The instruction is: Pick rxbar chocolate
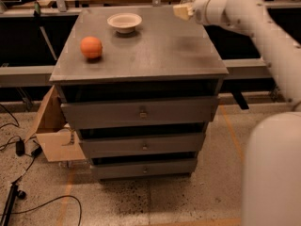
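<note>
Grey cabinet top (pixel 188 51) bears an orange (pixel 91 47) and a bowl (pixel 114 20); my gripper (pixel 181 11) hovers at its far edge, and whether it grasps the rxbar chocolate I cannot tell.

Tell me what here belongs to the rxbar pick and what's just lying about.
Job: gripper, over the far right edge of the cabinet top; rxbar chocolate, though whether it's in the grasp I cannot tell.
Lying about: orange, white bowl, cardboard box beside the cabinet.

The pale cream claw (pixel 182 11) sits over the table's (pixel 188 55) far right corner; behind it, smooth white rounded arm segments (pixel 249 13) widen to a bulky shell (pixel 273 173).
</note>
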`<state>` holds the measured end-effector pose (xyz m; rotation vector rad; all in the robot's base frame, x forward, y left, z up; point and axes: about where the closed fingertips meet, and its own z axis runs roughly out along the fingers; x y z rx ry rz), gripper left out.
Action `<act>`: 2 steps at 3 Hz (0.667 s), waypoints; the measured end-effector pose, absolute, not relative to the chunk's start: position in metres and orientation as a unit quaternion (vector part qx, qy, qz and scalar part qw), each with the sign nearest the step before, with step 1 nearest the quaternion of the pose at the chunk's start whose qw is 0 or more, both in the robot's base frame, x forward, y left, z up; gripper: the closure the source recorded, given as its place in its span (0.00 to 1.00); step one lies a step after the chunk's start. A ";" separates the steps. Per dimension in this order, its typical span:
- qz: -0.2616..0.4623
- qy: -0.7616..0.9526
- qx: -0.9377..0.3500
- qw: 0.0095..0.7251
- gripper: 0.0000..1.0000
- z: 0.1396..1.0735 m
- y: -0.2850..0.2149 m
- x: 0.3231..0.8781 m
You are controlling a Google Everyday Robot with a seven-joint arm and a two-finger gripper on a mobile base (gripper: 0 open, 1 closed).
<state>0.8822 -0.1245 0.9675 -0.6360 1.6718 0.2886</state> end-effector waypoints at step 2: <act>0.139 0.639 -0.354 0.669 1.00 1.040 -0.133 0.789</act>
